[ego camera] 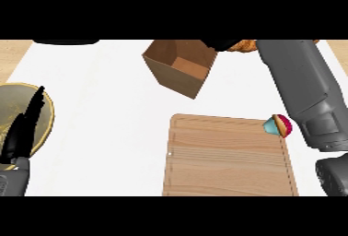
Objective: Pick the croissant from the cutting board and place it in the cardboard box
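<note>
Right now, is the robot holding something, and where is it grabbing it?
The right robot hand holds the croissant to the right of the cardboard box; the exact grip spot is hidden.

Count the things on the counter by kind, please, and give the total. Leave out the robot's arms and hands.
Cardboard box: 1
Cutting board: 1
Croissant, at the top edge beside the right forearm, off the board: 1
Plate, at the left edge: 1
Small multicoloured ball, at the board's right corner: 1
Total: 5
</note>
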Controlling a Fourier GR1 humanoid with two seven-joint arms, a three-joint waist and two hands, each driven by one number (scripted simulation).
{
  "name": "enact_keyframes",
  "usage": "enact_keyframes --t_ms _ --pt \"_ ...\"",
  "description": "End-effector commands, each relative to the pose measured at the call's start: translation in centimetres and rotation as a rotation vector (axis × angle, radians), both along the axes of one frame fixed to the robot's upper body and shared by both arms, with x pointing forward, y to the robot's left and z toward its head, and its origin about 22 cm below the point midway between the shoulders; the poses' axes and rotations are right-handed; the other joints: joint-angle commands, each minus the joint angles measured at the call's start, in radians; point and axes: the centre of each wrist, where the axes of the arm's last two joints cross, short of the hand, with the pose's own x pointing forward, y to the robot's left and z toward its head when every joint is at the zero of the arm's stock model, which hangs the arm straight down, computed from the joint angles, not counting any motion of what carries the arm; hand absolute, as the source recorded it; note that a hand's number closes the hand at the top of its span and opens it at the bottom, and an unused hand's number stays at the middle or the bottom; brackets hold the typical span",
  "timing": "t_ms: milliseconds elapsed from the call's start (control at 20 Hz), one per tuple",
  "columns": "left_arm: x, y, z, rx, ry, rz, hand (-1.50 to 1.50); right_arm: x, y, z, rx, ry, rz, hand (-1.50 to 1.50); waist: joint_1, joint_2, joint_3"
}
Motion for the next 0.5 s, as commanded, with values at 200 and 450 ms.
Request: enact_keyframes --t_ms 200,450 --pt "-0.4 -1.1 0.9 0.003 -0.004 -0.016 0.00 0.2 6.4 -1.0 0.031 0.122 -0.022 1.50 0.032 0.009 0.000" --pt "1.0 -1.3 0.8 0.012 -0.006 -0.027 0.00 -0.2 9.6 -1.0 0.017 0.121 -0.023 1.50 0.034 0.017 0.000"
